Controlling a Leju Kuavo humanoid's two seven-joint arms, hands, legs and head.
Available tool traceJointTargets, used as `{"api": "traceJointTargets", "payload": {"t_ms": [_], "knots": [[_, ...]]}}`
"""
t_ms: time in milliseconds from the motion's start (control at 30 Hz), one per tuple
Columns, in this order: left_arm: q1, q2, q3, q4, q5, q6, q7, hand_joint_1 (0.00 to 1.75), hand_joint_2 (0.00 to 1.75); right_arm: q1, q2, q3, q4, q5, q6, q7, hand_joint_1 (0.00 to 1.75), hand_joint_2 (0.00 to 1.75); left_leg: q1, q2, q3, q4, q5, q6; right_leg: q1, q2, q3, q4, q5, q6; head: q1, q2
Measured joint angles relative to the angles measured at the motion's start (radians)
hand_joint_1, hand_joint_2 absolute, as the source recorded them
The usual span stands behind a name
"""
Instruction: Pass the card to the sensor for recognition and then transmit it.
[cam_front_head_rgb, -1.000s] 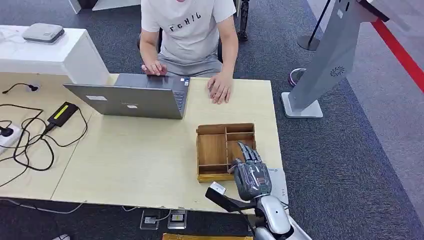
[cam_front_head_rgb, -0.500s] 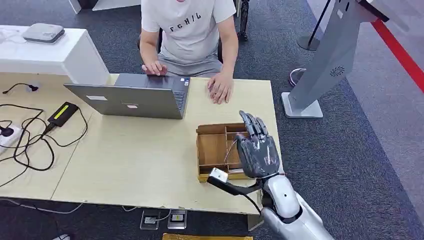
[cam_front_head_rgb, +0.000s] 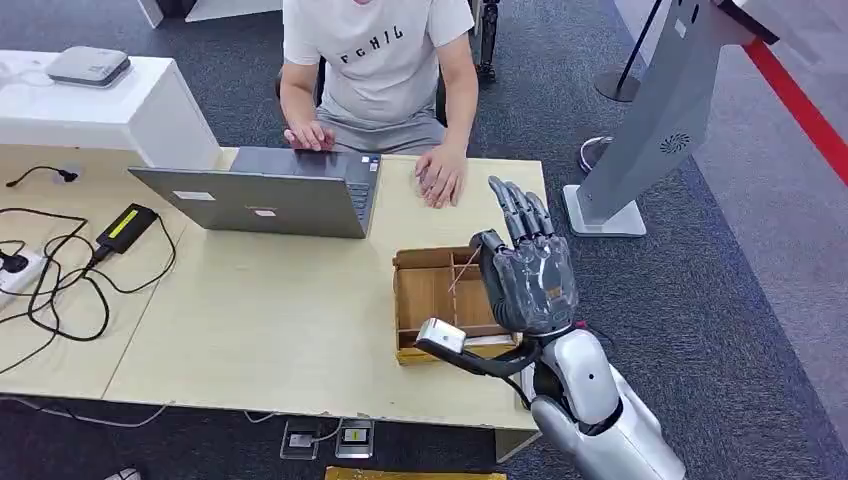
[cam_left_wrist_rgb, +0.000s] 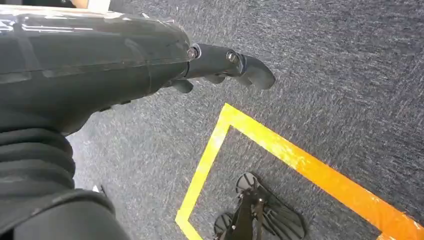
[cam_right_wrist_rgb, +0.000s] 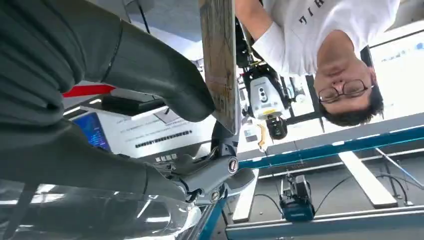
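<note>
One pale wooden surface (cam_front_head_rgb: 300, 330) carries one open grey laptop (cam_front_head_rgb: 262, 200) at about ten o'clock, and one brown wooden tray with several compartments (cam_front_head_rgb: 425, 300) toward four o'clock. At nine o'clock lies a tangle of black cables (cam_front_head_rgb: 60, 280) with one black adapter bearing a yellow label (cam_front_head_rgb: 125, 228). One person in a white T-shirt (cam_front_head_rgb: 375, 55) sits at twelve o'clock, one hand resting at the laptop, the other on the table to the right of it.

The right hand (cam_front_head_rgb: 525, 275) is raised above the tray's right side, its back toward the head camera and its dark fingers (cam_front_head_rgb: 520, 210) pointing up and away. In the right wrist view this hand (cam_right_wrist_rgb: 150, 100) pinches one thin flat card, seen edge-on with a brownish face (cam_right_wrist_rgb: 220, 55), between the thick grey thumb (cam_right_wrist_rgb: 165, 85) and the fingers behind it; the card stands roughly crosswise to the fingers. In the head view the card shows edge-on as a thin line at the thumb.

At two o'clock, on the dark grey carpet, stands one slanted grey kiosk on a white base (cam_front_head_rgb: 655, 120).

The left hand (cam_left_wrist_rgb: 220, 67) hangs over the carpet floor, above one yellow taped outline (cam_left_wrist_rgb: 280, 150). Its fingers are stretched out and nothing shows in its grasp.
</note>
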Motion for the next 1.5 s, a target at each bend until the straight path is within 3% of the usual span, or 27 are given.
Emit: {"api": "traceJointTargets", "payload": {"t_ms": [133,267,433,467,667,1000,1333,1367,1400,1500], "knots": [[-0.004,-0.001,-0.013,0.000,-0.003,0.000,0.000,0.00,0.00,-0.066,0.010,0.004,0.036,-0.006,0.021,-0.030,1.75,1.75,0.000,0.000,0.000,0.000,0.000,0.000,0.000,0.000,0.000,0.000,0.000,0.000,0.000,0.000],[-0.007,-0.002,-0.022,-0.001,-0.008,-0.003,0.000,0.00,0.00,-0.174,0.053,0.011,0.160,0.009,0.032,-0.071,1.75,1.75,0.000,-0.001,0.000,0.000,0.001,-0.001,0.000,0.000,0.000,0.001,0.001,0.000,0.000,0.000],[-0.008,-0.001,-0.025,-0.001,-0.010,-0.004,0.000,0.00,0.00,-0.208,0.069,0.014,0.198,0.015,0.032,-0.080,1.75,1.75,0.000,-0.001,0.000,0.000,0.001,-0.001,0.000,0.000,0.000,0.001,0.001,0.000,0.000,0.000],[-0.012,-0.002,-0.038,-0.003,-0.011,-0.007,0.000,0.00,0.00,-0.335,0.152,0.031,0.403,0.037,0.048,-0.089,1.75,1.75,0.001,-0.004,-0.001,0.000,0.003,-0.002,0.001,-0.002,0.000,0.001,0.001,0.000,0.000,0.000],[-0.012,-0.004,-0.049,-0.003,-0.013,-0.006,0.020,0.00,0.00,-0.470,0.251,0.055,0.628,0.071,0.076,-0.086,1.75,1.75,0.002,-0.004,-0.002,0.000,0.003,-0.002,0.002,-0.002,0.000,0.001,0.001,0.000,0.000,0.000],[-0.012,-0.007,-0.066,-0.004,-0.009,0.001,0.044,0.00,0.00,-0.519,0.329,0.078,0.775,0.066,0.100,-0.092,1.75,1.75,0.002,-0.004,-0.002,0.000,0.002,-0.002,0.002,-0.002,-0.001,0.000,0.001,0.000,0.000,0.000],[-0.011,-0.010,-0.073,-0.004,-0.010,-0.003,0.060,0.00,0.00,-0.518,0.352,0.099,0.837,0.076,0.099,-0.081,1.75,1.75,0.002,-0.004,-0.002,0.000,0.002,-0.002,0.002,-0.002,-0.001,0.000,0.001,0.000,0.000,0.000],[-0.011,-0.010,-0.073,-0.004,-0.010,-0.003,0.060,0.00,0.00,-0.518,0.352,0.102,0.839,0.077,0.099,-0.078,0.00,1.75,0.002,-0.004,-0.002,0.000,0.002,-0.002,0.002,-0.002,-0.001,0.000,0.001,0.000,0.000,0.000],[-0.011,-0.010,-0.074,-0.004,-0.010,-0.003,0.060,0.00,0.00,-0.518,0.352,0.103,0.842,0.077,0.099,-0.075,0.00,0.00,0.002,-0.004,-0.002,0.000,0.002,-0.002,0.002,-0.002,-0.001,0.000,0.001,0.000,0.000,0.000],[-0.011,-0.010,-0.074,-0.004,-0.010,-0.003,0.060,0.00,0.00,-0.518,0.352,0.106,0.848,0.088,0.090,-0.070,0.00,0.00,0.002,-0.004,-0.002,0.000,0.002,-0.002,0.002,-0.002,-0.001,0.000,0.001,0.000,0.000,0.000]]}}
